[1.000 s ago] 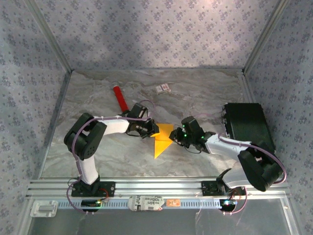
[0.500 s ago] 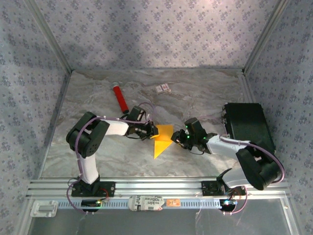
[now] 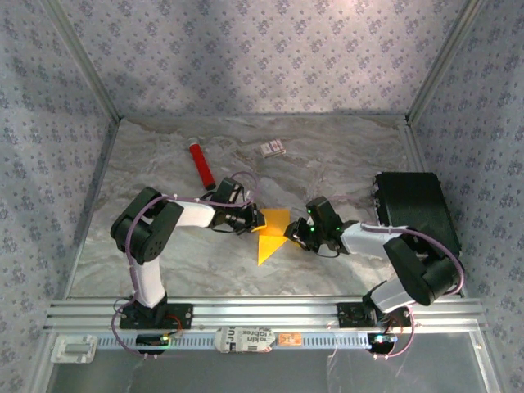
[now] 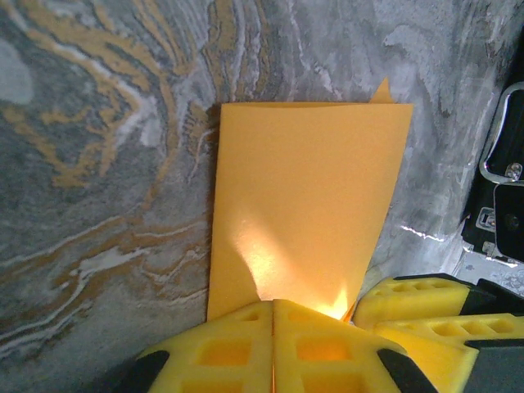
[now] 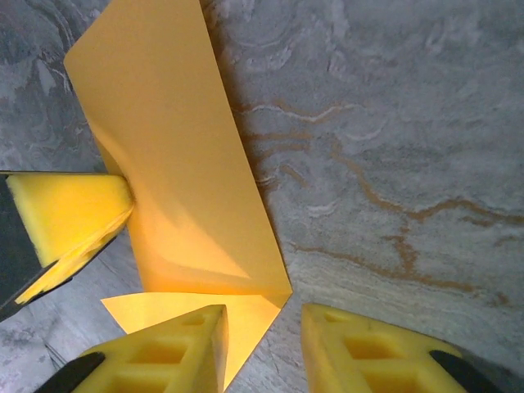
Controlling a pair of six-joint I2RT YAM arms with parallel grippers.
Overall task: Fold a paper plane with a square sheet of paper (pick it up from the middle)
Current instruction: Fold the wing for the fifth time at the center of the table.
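The top camera looks down from afar on the whole tabletop (image 3: 164,270), paper (image 3: 273,232) central. Both wrist cameras face the paper closely from opposite sides; all views share it.

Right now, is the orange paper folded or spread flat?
Folded: the orange paper shows a raised flap creased over a lower layer.

Nothing here can be read for certain. A white roll (image 3: 246,338) lying on the aluminium rail (image 3: 98,312) at the near edge carries dark lettering, too small and turned to make out. Beside it sits an orange tag (image 3: 287,338), its print illegible. A small white card (image 3: 273,148) on the worktop (image 3: 344,155) shows faint, unreadable marks.
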